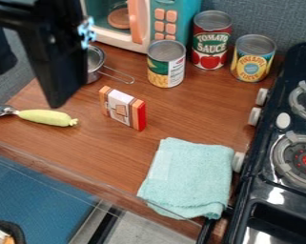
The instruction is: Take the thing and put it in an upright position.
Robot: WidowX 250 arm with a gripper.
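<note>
Brown wood-grained desk [196,119] is carrying the likely target, a small orange, white and red cardboard box [122,108], lying mid-desk on its long side, its long axis slanting toward the front-right corner, printed label showing, right of the black gripper [58,78], whose jaws' opening and hold I cannot tell.

1. Counter [193,124]: I see smooth wood grain, faint sheen.
2. Towel [190,176]: rough, matt terry cloth.
3. Red-labelled can [211,43], yellow-labelled can [252,59], green-and-yellow-labelled can [166,66]: metal lids, paper-like wraps.
4. Small box [122,107]: smooth, card-like, by my eye.
5. Pan [93,66]: shiny metal, wire handle.
6. Stove [260,193]: glossy black surface.
7. Toy microwave [174,5]: I read smooth plastic.
</note>
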